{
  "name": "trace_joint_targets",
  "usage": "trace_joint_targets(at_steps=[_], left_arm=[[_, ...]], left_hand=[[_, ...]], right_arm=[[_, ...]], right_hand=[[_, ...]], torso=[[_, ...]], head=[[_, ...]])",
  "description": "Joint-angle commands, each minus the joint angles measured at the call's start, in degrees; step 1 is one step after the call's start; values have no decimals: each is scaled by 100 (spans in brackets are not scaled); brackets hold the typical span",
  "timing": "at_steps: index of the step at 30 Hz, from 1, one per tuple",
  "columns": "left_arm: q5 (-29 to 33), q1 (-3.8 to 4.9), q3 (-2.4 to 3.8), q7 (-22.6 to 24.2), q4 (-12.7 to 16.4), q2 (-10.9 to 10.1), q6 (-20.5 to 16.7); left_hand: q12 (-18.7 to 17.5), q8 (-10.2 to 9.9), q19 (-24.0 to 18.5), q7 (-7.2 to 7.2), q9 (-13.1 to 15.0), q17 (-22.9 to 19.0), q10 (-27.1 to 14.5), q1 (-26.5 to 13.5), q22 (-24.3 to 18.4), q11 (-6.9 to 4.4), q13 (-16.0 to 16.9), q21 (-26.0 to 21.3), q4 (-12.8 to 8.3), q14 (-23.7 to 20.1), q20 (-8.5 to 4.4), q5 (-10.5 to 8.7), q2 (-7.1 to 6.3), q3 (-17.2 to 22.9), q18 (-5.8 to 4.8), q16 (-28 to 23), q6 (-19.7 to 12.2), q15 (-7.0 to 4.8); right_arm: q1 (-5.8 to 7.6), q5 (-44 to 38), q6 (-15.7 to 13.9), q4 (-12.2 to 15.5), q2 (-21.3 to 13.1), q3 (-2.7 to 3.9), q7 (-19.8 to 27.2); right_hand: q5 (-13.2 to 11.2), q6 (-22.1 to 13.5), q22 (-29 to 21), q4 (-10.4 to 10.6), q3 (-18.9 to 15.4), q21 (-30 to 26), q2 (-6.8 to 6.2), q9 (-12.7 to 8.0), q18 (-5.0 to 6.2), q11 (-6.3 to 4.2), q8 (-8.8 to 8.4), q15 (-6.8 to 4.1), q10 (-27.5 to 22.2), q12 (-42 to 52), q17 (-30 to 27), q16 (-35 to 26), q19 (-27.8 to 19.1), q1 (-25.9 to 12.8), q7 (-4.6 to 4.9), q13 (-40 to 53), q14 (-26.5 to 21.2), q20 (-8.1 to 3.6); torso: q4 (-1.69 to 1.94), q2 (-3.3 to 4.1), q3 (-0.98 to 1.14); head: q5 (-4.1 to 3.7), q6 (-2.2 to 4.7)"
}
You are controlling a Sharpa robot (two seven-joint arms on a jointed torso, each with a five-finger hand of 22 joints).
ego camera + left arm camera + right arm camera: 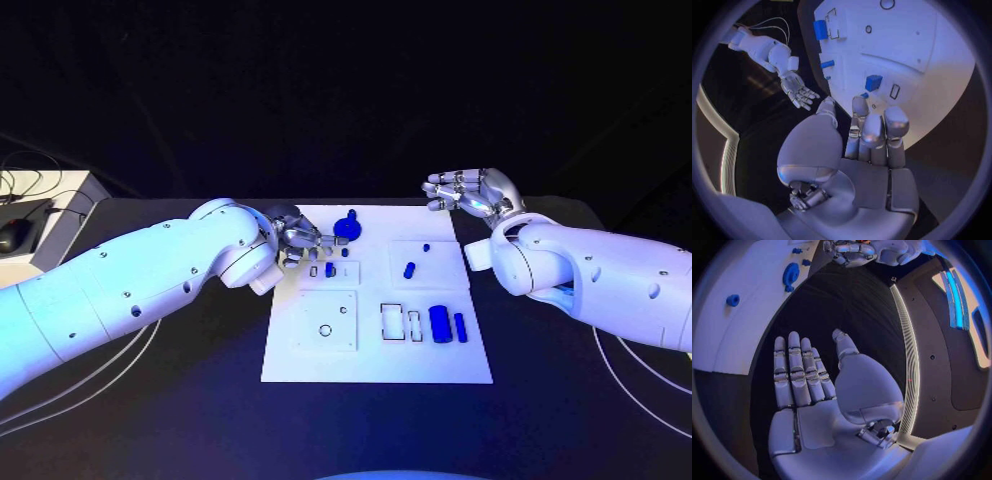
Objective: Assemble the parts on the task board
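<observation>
Your left hand [300,243] hovers low over the far left corner of the task board [378,367], fingers [862,120] curled in and close together, nothing held; its wrist view shows the fingertips just short of a small blue block [874,82] standing on the board. Your right hand [472,190] hangs over the black table [173,420] just beyond the board's far right corner, palm flat and empty, fingers [795,370] extended side by side with the thumb apart. On the board, a blue gear-shaped part [346,226] sits at the far edge near the left hand, a small blue peg [410,268] lies toward the right side, and two long blue parts [447,325] stand side by side near the right edge, beside two outlined slots [392,321]. A ring mark [326,329] shows on the near left panel.
</observation>
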Motion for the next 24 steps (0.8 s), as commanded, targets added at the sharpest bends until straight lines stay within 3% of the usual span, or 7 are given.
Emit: trace_joint_targets(at_steps=[1, 6, 10, 13, 15, 19, 24], left_arm=[[-180, 88, 25, -308, -14, -4, 785], [-234, 302, 37, -446, -132, 33, 1181], [-259, 397, 36, -508, -190, 75, 1341], [-318, 430, 36, -544, -204, 103, 1333], [-389, 444, 36, -583, -209, 119, 1333], [-483, 462, 36, -662, -236, 150, 1393], [-538, 504, -2, -769, -390, 246, 1628]], left_hand=[[-60, -30, -35, 60, -144, -75, -81, 30, -52, 21, -69, -93, 117, -53, 64, -129, -94, 50, 113, -86, -35, 58], [-258, -155, -133, 319, -700, -247, -405, 51, -164, 221, -404, -252, 216, -186, 157, -120, -153, 63, 172, -253, -538, 220], [64, 378, -136, 408, -1725, -345, -833, 99, -134, 312, -823, -283, 249, -236, 244, -90, -148, 102, 241, -282, -941, 282], [248, 757, -84, 363, -1727, -320, -863, 116, -70, 283, -892, -229, 174, -199, 233, -59, -88, 53, 230, -235, -886, 258], [552, 1515, -1, 253, -1381, -228, -907, 87, 29, 178, -792, -132, 125, -105, 151, -26, -40, 54, 179, -151, -1039, 187], [703, 2112, 89, 139, -981, -111, -808, 54, 154, 120, -770, -12, 146, -32, 128, -6, -48, 84, 135, -70, -1151, 132], [687, 1993, 79, 204, -1014, -71, -852, 15, 168, 175, -794, -15, 200, -45, 144, -8, -13, 77, 135, -68, -1259, 173]], right_arm=[[-3, -14, 90, -2, -5, 2, 46], [-2, -14, 91, -7, -8, 2, 36], [-1, -15, 90, -7, -8, 2, 27], [0, -15, 91, -9, -7, 2, 23], [0, -15, 91, -11, -6, 2, 20], [1, -15, 91, -13, -8, 2, 16], [3, -15, 92, -14, -6, 2, 12]], right_hand=[[32, -30, -5, 1, 34, 33, -6, -4, -81, 12, -28, 18, -41, -30, -8, 16, -27, -32, -1, -6, -35, -7], [32, -30, -5, 1, 34, 33, -6, -4, -81, 12, -28, 18, -41, -30, -8, 16, -27, -32, -1, -6, -35, -7], [33, -30, -9, 5, 31, 33, -6, -4, -81, 15, -27, 21, -47, -32, -10, 12, -31, -35, 1, -7, -40, -6], [35, -36, -12, 7, 30, 30, -6, -5, -81, 19, -30, 27, -61, -39, -15, 1, -38, -36, 4, -7, -54, -1], [35, -40, -14, 7, 29, 28, -9, -5, -81, 22, -30, 28, -66, -42, -17, -3, -43, -36, 5, -7, -56, 2], [35, -44, -17, 8, 30, 25, -7, -5, -81, 24, -30, 31, -74, -46, -20, -10, -49, -36, 8, -7, -61, 4], [36, -52, -21, 10, 27, 22, -11, -5, -81, 28, -31, 35, -81, -48, -24, -19, -54, -36, 11, -7, -65, 8]], torso=[[-11, 5, 3], [-6, 4, 4], [1, 9, 0], [-2, 10, -9], [-5, 11, -14], [-2, 14, -11], [3, 10, -12]], head=[[13, 11], [20, 20], [21, 29], [20, 33], [23, 33], [13, 36], [3, 24]])
